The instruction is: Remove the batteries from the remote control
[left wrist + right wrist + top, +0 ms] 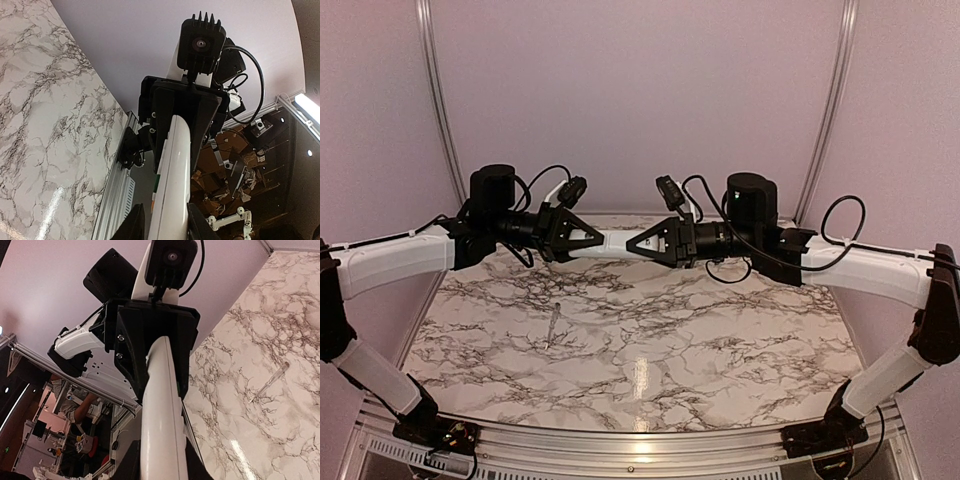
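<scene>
Jaws on both sides are narrow and pinched on the remote (614, 242). My left gripper (165, 226) has one end and my right gripper (160, 466) the other, with fingers against its long edges in each wrist view. The left squeeze looks snug, though I would not swear it is firm. The remote hangs level in the air above the far half of the table (720, 345), touching nothing but the fingers. A thin tool (555, 325) lies flat on the table, left of its middle.

I see no batteries in any view, and I cannot tell whether the compartment is open. The left wrist view shows a sliver of green and orange at the remote's edge, too small to read.

As I judge it, the step is a two-handed hold to get at the batteries. To do it well I would make one hand the anchor and clamp hard, then work only with the other, since both pulling at once could twist or drop the slick bar. I would turn the battery side toward the table and bring it low, so whatever drops out lands on the table and does not roll off.
</scene>
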Robot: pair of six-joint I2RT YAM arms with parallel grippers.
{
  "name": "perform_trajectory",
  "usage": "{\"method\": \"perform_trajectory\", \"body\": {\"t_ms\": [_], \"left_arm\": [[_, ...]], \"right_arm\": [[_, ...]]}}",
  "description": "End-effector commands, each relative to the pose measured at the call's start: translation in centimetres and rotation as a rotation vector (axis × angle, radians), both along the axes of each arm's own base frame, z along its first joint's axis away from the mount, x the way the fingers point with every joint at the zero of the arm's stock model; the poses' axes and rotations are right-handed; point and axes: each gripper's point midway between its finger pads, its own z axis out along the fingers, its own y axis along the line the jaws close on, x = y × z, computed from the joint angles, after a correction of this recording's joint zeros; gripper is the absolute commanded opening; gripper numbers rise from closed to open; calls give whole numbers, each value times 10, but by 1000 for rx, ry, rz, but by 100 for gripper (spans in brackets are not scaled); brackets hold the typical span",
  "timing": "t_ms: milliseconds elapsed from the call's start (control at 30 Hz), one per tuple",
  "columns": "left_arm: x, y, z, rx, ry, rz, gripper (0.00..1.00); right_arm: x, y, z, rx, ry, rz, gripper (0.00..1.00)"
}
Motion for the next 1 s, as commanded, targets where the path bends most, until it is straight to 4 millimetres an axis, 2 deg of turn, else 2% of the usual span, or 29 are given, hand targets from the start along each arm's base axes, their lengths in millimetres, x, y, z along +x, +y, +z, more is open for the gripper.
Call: {"method": "perform_trajectory", "body": {"t_ms": [0,100,133,233,300,400,467,533,600,700,767,867,967], "left_arm": [[-6,2,5,-4,-5,-16,32],[-7,2,4,-4,-3,-22,29],[-7,2,4,-4,-5,-21,25],[-5,1,4,-3,-6,-12,1],[-3,1,6,-4,-14,5,0],[1,2,8,-1,-30,47,0],[15,7,-5,79,-39,136,0],[34,14,-25,192,-50,257,0],[43,20,-39,235,-28,306,0],[55,31,-50,270,-3,378,0],[63,41,-50,281,-8,431,0],[74,57,-44,279,-23,491,0],[81,69,-28,234,-33,527,0]], "right_arm": [[6,1,11,16,-24,-6,0],[6,2,9,13,-22,-5,0],[6,1,8,11,-21,-6,0],[8,1,5,0,-17,-17,0],[12,-1,0,-35,-13,-48,3],[15,-5,-4,-66,-27,-81,31],[16,-7,-3,-77,-39,-96,53],[18,-11,-2,-94,-53,-119,66],[21,-16,-2,-116,-66,-151,73],[26,-26,-3,-159,-86,-215,77],[28,-33,-3,-183,-100,-256,77],[33,-44,-2,-202,-115,-319,77],[38,-54,2,-218,-131,-379,77]]}}
